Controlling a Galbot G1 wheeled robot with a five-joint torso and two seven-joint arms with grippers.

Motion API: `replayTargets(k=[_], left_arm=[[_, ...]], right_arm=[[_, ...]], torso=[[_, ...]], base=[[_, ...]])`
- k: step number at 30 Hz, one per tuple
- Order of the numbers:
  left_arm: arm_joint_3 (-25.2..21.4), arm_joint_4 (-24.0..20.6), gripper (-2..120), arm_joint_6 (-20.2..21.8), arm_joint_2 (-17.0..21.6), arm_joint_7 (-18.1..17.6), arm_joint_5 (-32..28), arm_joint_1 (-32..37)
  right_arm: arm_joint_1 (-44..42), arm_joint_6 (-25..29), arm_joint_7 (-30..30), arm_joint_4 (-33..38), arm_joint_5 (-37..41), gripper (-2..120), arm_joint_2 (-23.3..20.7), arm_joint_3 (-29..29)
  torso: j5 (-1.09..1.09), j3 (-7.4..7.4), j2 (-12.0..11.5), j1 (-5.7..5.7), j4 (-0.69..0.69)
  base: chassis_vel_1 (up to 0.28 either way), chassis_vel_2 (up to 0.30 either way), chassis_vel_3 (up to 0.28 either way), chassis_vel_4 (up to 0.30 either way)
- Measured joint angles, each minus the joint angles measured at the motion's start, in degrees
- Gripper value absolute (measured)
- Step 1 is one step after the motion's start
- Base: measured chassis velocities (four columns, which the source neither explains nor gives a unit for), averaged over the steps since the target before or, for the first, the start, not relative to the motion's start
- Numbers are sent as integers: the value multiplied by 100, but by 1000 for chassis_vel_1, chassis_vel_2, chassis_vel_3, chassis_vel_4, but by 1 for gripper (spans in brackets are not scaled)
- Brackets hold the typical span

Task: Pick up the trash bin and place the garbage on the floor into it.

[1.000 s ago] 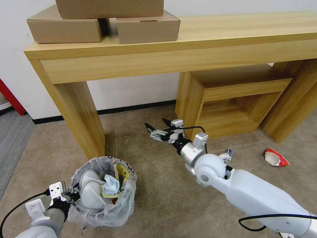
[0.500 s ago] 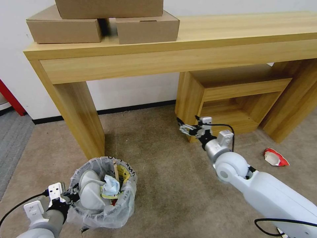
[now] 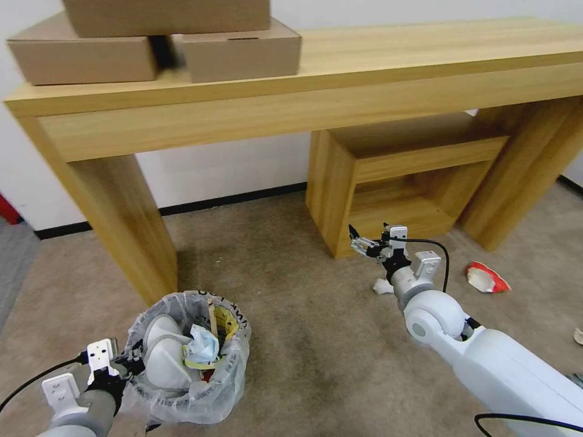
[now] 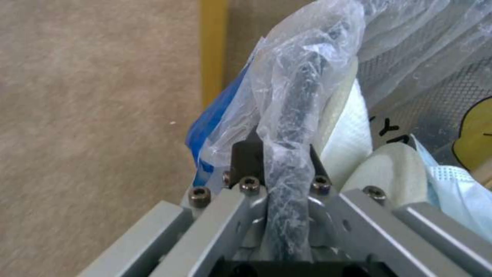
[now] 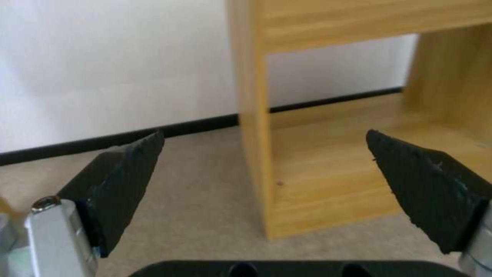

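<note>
the trash bin [image 3: 188, 364] sits low at our left on the floor [image 3: 291, 340], just in front of the left leg of the wooden table [image 3: 340, 73]. our left gripper [image 3: 130, 364] is clamped on its near rim; in the left wrist view the two black fingers [image 4: 246, 154] pinch the dark rim edge together with the crinkly bag liner [image 4: 302, 69], with no gap between pad and plastic. inside the bin we see two white slippers [image 3: 161, 358], a crumpled pale blue piece [image 3: 203, 346], a yellow wrapper [image 3: 226, 318] and an upright wooden stick [image 3: 212, 318]. black lettering runs along the far rim.

our right gripper [image 3: 363, 243] is held out above the carpet, near the front corner of the low wooden shelf unit [image 3: 401, 176] that stands under the table. its fingers are spread wide apart and hold nothing; in the right wrist view both black fingertips [image 5: 128, 173] frame the shelf's side panel and the white wall with its black skirting behind.

remaining garbage lies on the carpet to our right: a small white crumpled piece [image 3: 382, 286] just beside the right wrist, a red-white crushed cup [image 3: 486, 278] farther right near the table's right leg, and a small pale scrap [image 3: 578, 335] at the right edge of the head view. three cardboard boxes [image 3: 237, 42] are stacked on the left end of the table top.
</note>
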Motion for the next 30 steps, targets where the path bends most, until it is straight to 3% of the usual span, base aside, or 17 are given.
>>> replayTargets(k=[25, 30], left_arm=[[-3, 22, 1, -48, -93, 17, 70, 25], [-14, 93, 1, -48, -97, -6, 67, -30]], right_arm=[[-162, 339, -100, -145, -263, 100, 95, 15], [-126, 443, -128, -209, -314, 100, 159, -42]], torso=[[-1, 0, 0, 0, -3], [0, 0, 0, 0, 2]], base=[[-104, -104, -102, -109], [-7, -11, -14, -9]])
